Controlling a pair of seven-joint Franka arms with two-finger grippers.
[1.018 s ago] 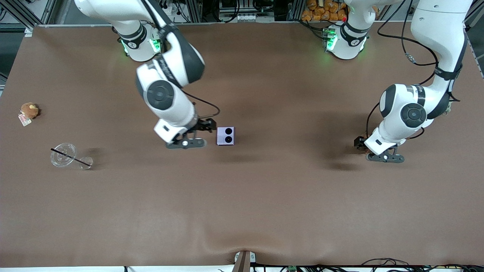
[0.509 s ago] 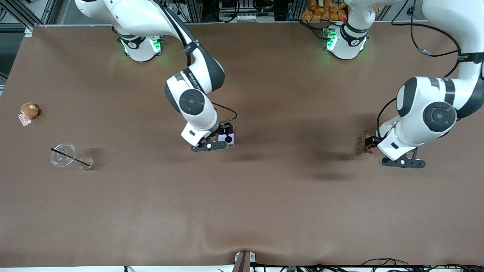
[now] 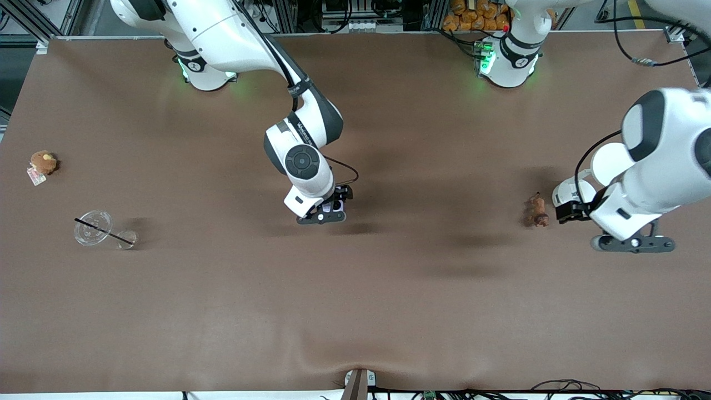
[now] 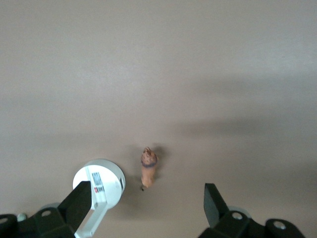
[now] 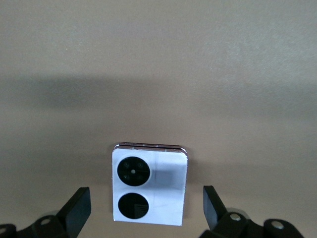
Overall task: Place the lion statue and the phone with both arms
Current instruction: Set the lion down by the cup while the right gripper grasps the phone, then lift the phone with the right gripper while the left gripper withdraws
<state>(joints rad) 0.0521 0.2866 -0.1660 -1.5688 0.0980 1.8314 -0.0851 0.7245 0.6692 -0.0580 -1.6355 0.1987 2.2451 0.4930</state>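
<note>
Brown matting covers the whole tabletop (image 3: 389,311), and most of it lies bare, above all the wide band nearest the front camera.

Near the middle, the phone (image 5: 149,184) lies flat with its two black circles facing up. The right gripper (image 5: 146,210) hangs directly over it with its fingers spread wide, one on each side of the phone and clear of its edges. In the front view the right arm's wrist hides nearly all of the phone, so only a sliver shows under the gripper (image 3: 332,206). Bare mat surrounds the phone on every side.

Toward the left arm's end of the tabletop, the lion statue (image 3: 537,211) rests on the mat, well apart from the phone. The left gripper (image 4: 148,203) is over the mat just beside it, fingers wide apart and holding nothing. A white round base (image 4: 100,183) shows in the left wrist view close beside the lion statue (image 4: 148,167), not touching it.

At the right arm's end, a brown plush with a tag (image 3: 42,164) sits near the tabletop's edge, and nearer to the front camera lie a clear plastic lid with a black straw (image 3: 94,228) and a small clear cup (image 3: 126,239).
</note>
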